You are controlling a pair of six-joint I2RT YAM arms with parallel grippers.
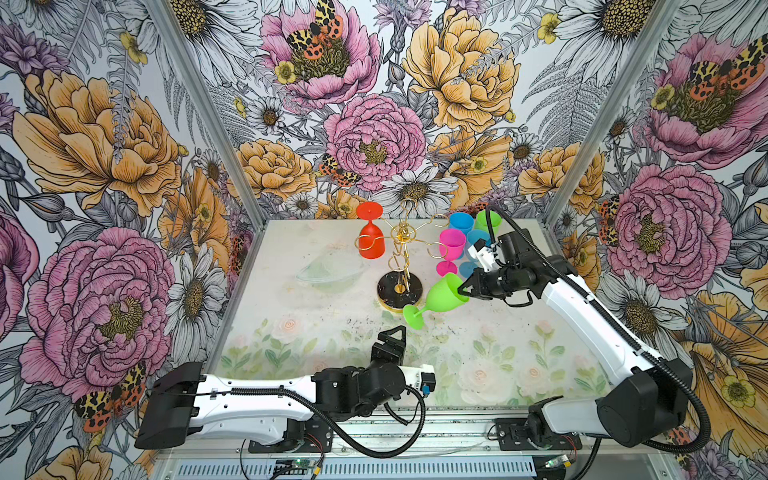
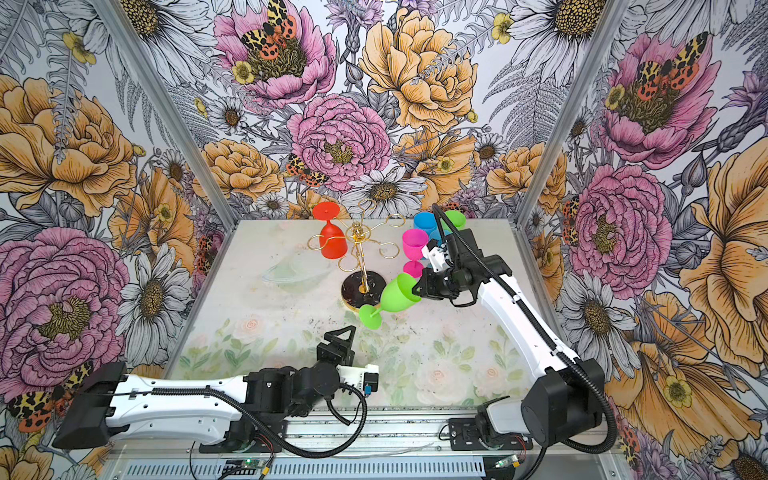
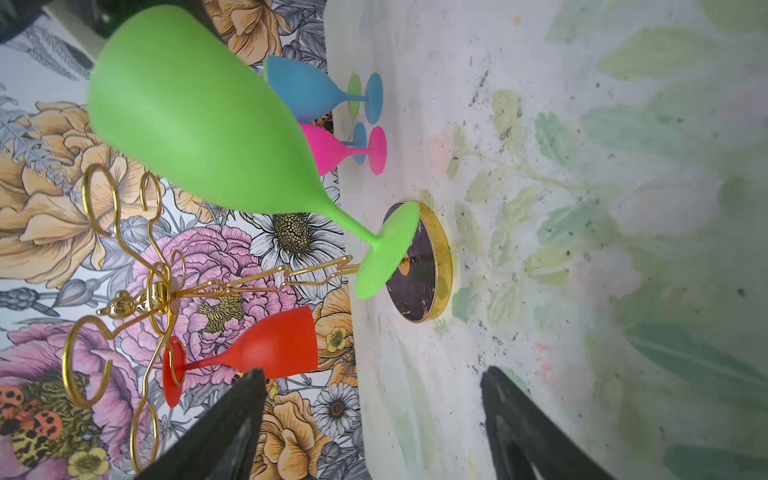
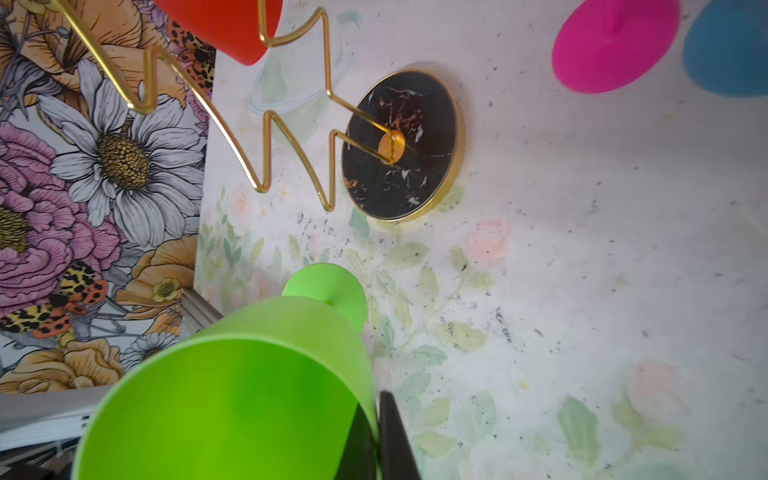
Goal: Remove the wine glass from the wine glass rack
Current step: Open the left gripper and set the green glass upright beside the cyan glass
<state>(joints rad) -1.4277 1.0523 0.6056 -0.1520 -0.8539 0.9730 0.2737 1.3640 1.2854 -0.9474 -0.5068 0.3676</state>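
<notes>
A green wine glass (image 1: 441,296) (image 2: 395,296) hangs tilted in front of the wine glass rack's round black base (image 1: 395,293) (image 2: 353,291), free of the hooks, its foot pointing down and left. My right gripper (image 1: 463,289) (image 4: 376,436) is shut on its rim, one finger inside the bowl (image 4: 232,395). The gold wire rack (image 1: 402,239) (image 3: 162,291) still carries a red wine glass (image 1: 370,243) (image 3: 270,345) upside down on a left hook. My left gripper (image 1: 394,334) (image 3: 374,374) stands open and empty near the table's front, facing the green glass (image 3: 199,124).
Pink (image 1: 452,245), blue (image 1: 461,222) and green (image 1: 488,220) wine glasses stand upright together at the back right, just behind my right wrist. Flowered walls close the table on three sides. The rack's empty hooks (image 2: 386,249) stick out toward the right.
</notes>
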